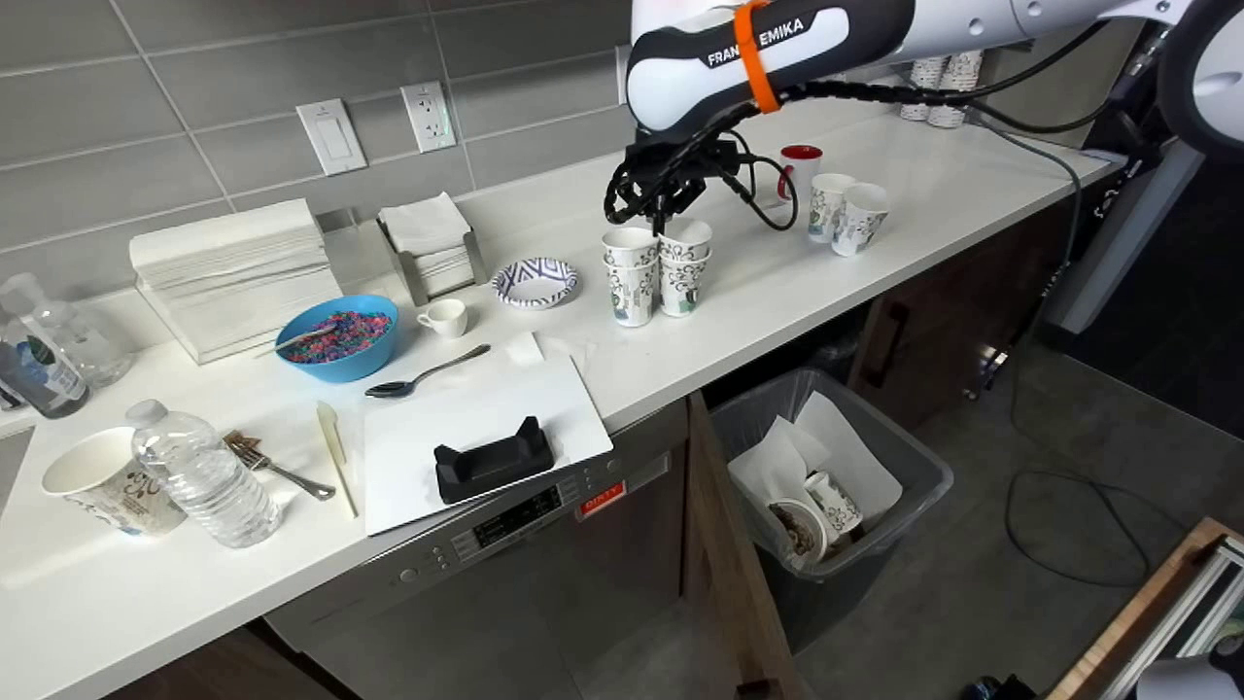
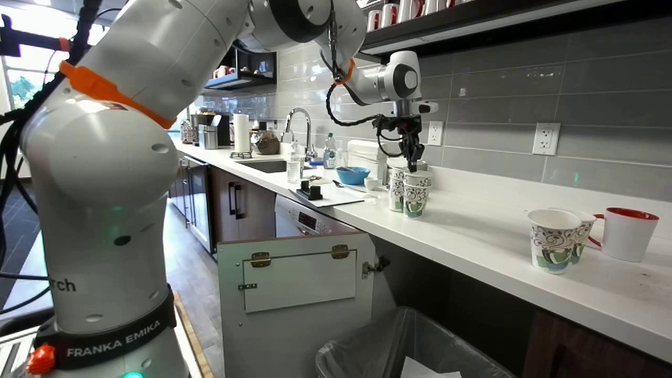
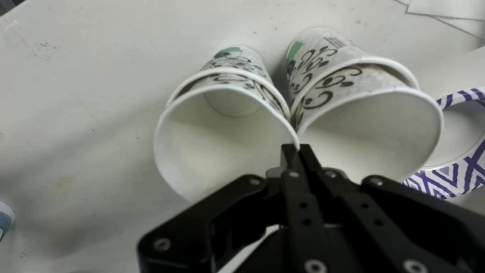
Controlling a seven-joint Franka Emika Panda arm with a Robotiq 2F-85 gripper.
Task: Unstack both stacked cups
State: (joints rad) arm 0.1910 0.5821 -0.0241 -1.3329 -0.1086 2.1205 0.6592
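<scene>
Presently, a stack of paper cups [image 1: 632,290] and a second stack [image 1: 682,282] stand on the counter [image 1: 768,292], side by side, two nested cups in each. Gripper [image 3: 298,153] points down between them, fingers brought together, pinching two rims. Wrist view: one rim belongs to the top cup [image 3: 223,151] of the second stack, the one farther from the patterned bowl [image 3: 464,131], the other to the top cup of the first stack. Top cup sits inside its bottom cup [image 3: 238,60], a band of swirl print showing between the two rims. Same nesting in the stack nearer the bowl. The two stacks touch at their top rims.

Farther along, in an exterior view: a paper cup [image 1: 826,209] and another paper cup [image 1: 860,222], close together, near a mug [image 1: 805,177] with a red handle. Opposite way, past the patterned bowl: a teacup [image 1: 445,317], then a blue bowl [image 1: 358,367] of coloured bits. Black holder [image 1: 494,469] lies on a white board [image 1: 413,476]. Grey bin [image 1: 838,593] below counter level.
</scene>
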